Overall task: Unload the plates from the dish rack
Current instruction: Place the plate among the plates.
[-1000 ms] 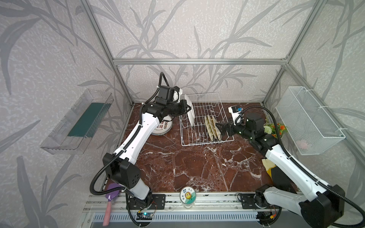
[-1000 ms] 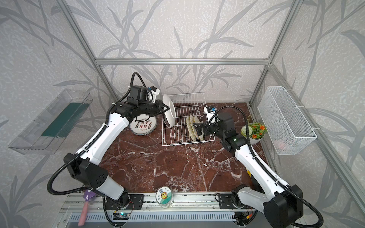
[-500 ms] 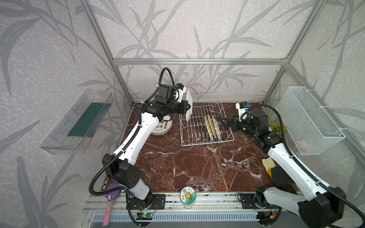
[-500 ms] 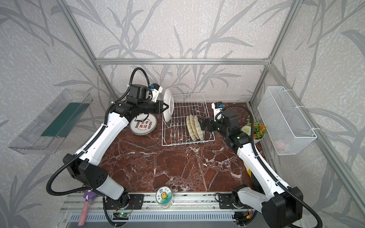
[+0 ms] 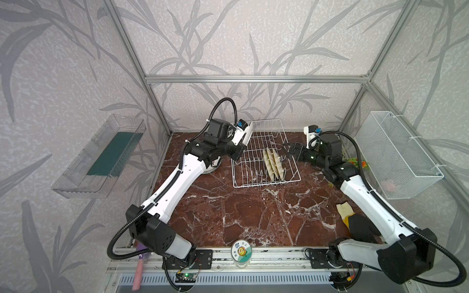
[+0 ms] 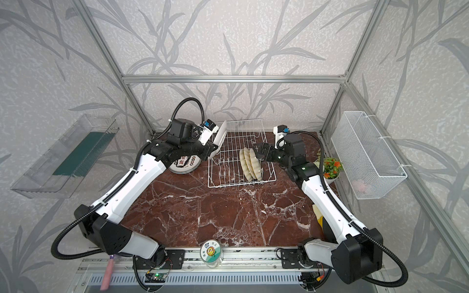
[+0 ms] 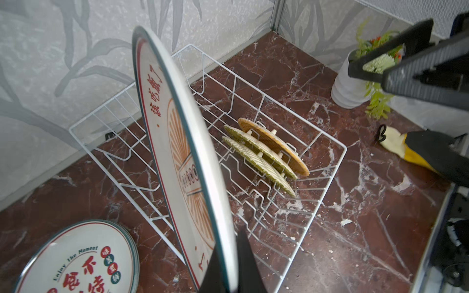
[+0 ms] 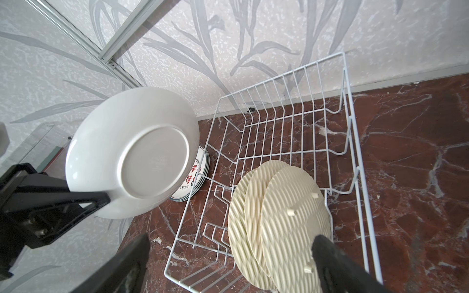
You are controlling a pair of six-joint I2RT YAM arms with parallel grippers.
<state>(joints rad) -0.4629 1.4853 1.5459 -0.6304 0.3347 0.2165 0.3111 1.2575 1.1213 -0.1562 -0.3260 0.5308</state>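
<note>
Left claw: clamped on the rim of one white ceramic plate. The plate stands on edge, tilted, in the air by the far left corner of the dish rack. In the left wrist view its printed face shows orange rays and red characters. In the right wrist view we see its plain white underside, with a dark finger across the rim. As far as we can tell, it is off the prongs and clear of the wires.

Right claw: jaws spread wide, holding nothing. It hangs at the right side of the rack, just beside the woven plates. We cannot tell whether a finger touches the nearest one.

Rack sits at the middle of the far edge of the marble tabletop. Three woven plates stand on edge in its right half, close together and leaning alike. The rest of the prongs are bare.

Stack of ceramic plates: flat on the tabletop, face up, just left of the rack, partly under the left arm.

Also noted:
- potted plant near the far right corner
- mesh basket on the right wall
- yellow and black glove by the right edge
- lidded jar at the near edge
</note>
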